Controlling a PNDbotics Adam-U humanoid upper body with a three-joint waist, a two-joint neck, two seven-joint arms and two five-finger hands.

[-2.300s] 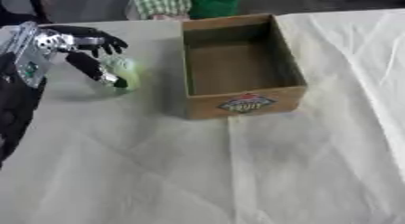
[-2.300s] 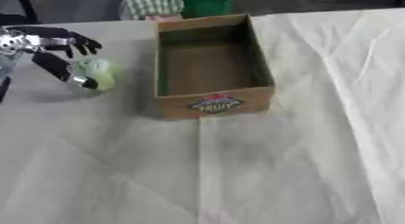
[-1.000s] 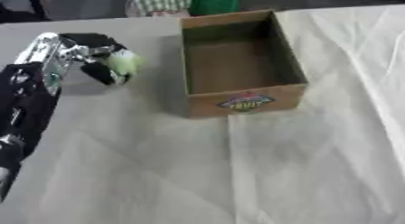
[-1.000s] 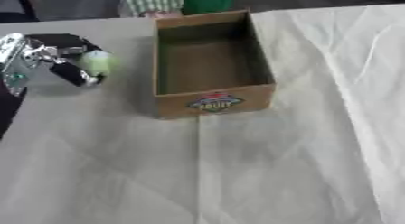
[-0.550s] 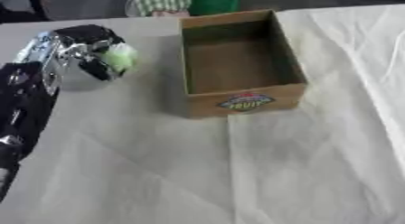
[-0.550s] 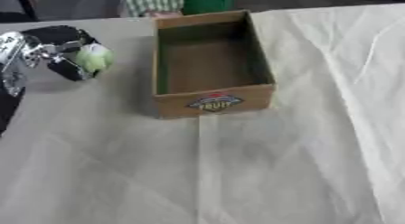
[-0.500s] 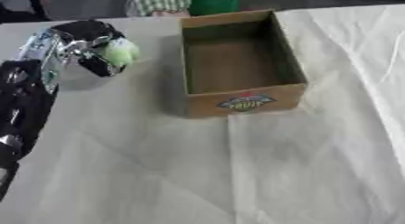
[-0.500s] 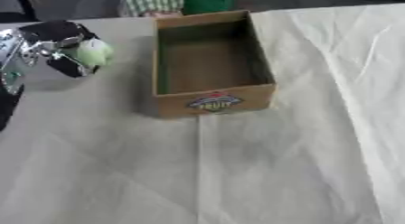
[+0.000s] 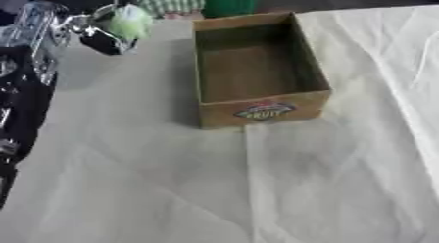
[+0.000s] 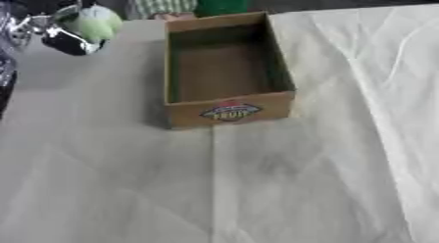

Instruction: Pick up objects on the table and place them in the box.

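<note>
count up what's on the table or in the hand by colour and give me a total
Light green: 1, the ball held in the left hand
Brown: 1, the box
White: 1, the tablecloth
Total: 3

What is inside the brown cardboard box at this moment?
The brown cardboard box shows only its bare brown floor; nothing lies in it. The strip of floor behind the near wall is hidden. The light green round object is held in the left hand, outside the box.
</note>
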